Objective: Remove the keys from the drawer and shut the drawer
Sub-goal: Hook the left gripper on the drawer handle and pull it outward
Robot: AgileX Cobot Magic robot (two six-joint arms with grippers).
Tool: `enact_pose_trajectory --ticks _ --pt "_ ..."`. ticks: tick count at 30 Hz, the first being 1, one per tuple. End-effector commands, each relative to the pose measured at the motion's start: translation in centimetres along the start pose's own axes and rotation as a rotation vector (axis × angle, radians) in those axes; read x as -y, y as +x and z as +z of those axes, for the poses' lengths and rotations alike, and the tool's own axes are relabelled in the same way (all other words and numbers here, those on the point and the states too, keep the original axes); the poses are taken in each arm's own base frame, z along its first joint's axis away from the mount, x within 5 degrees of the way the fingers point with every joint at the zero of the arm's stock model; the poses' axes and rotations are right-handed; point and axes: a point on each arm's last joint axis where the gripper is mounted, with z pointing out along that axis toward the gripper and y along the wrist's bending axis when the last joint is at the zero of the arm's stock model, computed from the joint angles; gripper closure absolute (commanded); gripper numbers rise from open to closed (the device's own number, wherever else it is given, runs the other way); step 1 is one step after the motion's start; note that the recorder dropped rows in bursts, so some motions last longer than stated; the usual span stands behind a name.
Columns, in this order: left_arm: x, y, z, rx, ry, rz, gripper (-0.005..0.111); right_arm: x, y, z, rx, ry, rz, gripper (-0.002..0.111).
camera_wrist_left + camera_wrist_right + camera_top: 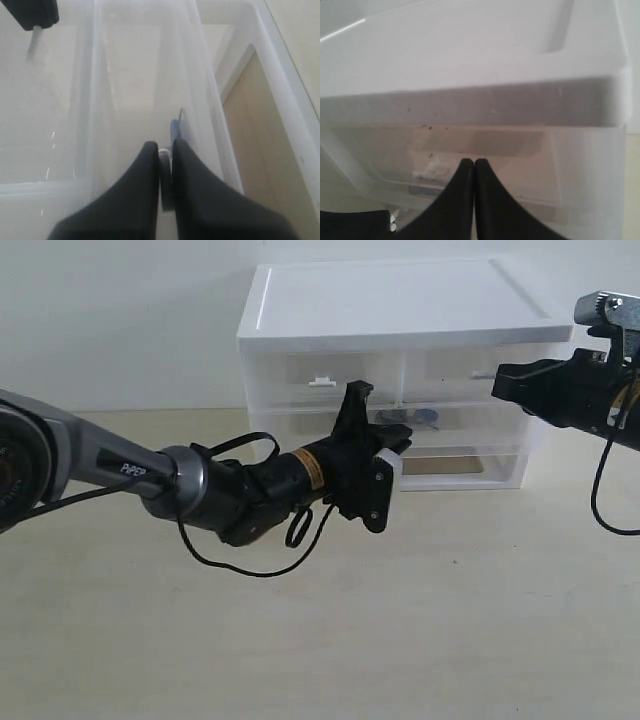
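1. Left arm (100, 465) is reaching in from the desk's (300, 640) left edge in the exterior view. The left gripper (398, 443) is sitting at the front of the drawer (470, 425), which is in the white unit (400, 300) standing by the far edge. The keys (412, 418) are lying inside the drawer, showing through the plastic just behind the gripper. The right gripper (510, 385) is hanging near the unit's right end, touching nothing.
2. Left wrist view: the jaws are pinching together on the white tab handle (165, 172), and the blue key cap (175, 132) is peeking through just past it.
3. Right wrist view: the right gripper (474, 167) is facing the unit's front with its fingers pressed together, and it's carrying nothing.
4. My read is that we're looking at the drawer-opening step, and the drawer isn't looking pulled out yet. The next move is calling for a straight, level pull toward the desk's near edge, far enough to bare the keys. I'm guessing the light unit could slide along if the drawer sticks.
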Motion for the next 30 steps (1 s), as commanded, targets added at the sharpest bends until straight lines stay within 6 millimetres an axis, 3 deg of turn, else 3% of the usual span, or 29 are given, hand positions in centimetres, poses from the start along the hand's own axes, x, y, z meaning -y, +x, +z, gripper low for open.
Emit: enact_pose_trajectory --ticks 1,9,16,30 --pt "0.0 0.0 -0.1 -0.093 -0.001 -0.068 0.102 0.6 -0.7 0.3 0.033 0.044 0.039 0.108" --pt "-0.1 -3.0 -0.7 -0.042 0.032 -0.052 0.102 0.6 -0.7 0.3 0.033 0.044 0.035 0.108" --pt "-0.9 -4.3 -1.9 -0.068 0.034 -0.013 0.102 0.6 -0.7 0.3 0.033 0.044 0.035 0.108" --pt "-0.2 -8.5 -4.2 -0.023 0.038 0.016 0.102 0.6 -0.7 0.3 0.033 0.044 0.035 0.108"
